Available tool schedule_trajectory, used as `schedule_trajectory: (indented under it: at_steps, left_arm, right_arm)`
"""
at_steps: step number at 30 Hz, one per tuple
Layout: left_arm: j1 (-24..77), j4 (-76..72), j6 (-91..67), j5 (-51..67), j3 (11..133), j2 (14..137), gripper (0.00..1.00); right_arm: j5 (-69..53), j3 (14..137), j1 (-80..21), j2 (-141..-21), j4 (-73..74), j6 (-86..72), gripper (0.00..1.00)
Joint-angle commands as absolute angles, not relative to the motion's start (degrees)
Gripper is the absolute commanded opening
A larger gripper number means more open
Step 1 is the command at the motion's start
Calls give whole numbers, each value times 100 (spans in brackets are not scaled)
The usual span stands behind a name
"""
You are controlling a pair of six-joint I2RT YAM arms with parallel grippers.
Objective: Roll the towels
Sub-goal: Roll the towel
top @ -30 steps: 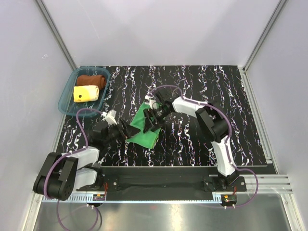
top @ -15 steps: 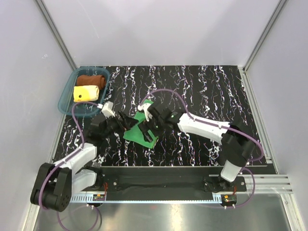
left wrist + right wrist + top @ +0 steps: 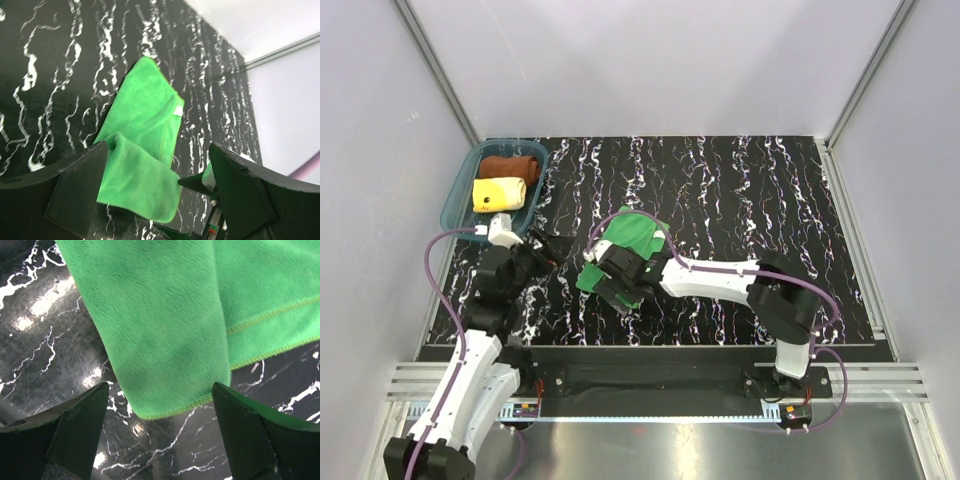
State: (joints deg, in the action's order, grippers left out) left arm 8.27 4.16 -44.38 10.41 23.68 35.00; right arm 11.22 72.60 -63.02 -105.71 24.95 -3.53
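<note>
Two arms at the green towel (image 3: 638, 236)
Your right arm stretches leftward, right gripper (image 3: 612, 283) spread wide and empty, low over the folded green towel. Your left gripper (image 3: 538, 250), also wide and empty, points at it from the left. The brown towel (image 3: 510, 163) and yellow towel (image 3: 498, 193) sit in the tray (image 3: 455, 206).

A black tabletop (image 3: 770, 190) veined with white marbling fills the floor of a white-walled enclosure (image 3: 650, 60). A translucent teal plastic tray (image 3: 459, 193) sits at the far left corner of the surface, close to the left wall. Aluminium posts (image 3: 435, 65) run up the two back corners, and a brushed metal strip (image 3: 670, 450) lines the near edge below the tabletop.
</note>
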Motion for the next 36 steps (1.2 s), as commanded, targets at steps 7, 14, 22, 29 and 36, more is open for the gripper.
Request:
schedule_trajectory:
  at_steps: [7,14,22,29,36]
  left_arm:
    - [607,826,-4280,1124,2514,3401,89]
    - [501,791,-4227,1169,2470,3463,88]
    - [404,922,-4254,1318,2549,3445,88]
    - [325,1406,-4193,1424,2988,3252,88]
    - [299,1652,-4140,1468,3182,3085,89]
  right_arm:
    - [1845,7725,-6477,-11257,2241,-35,91]
    - [1881,7664,-6521,-11584,2180,-35,80]
    - [1321,7980,-6478,-11391,2784,121,55]
    - [-692,8437,-6004,-11162,3401,35,53]
    - [-2670,8684,-5274,-11267,3674,-123,53]
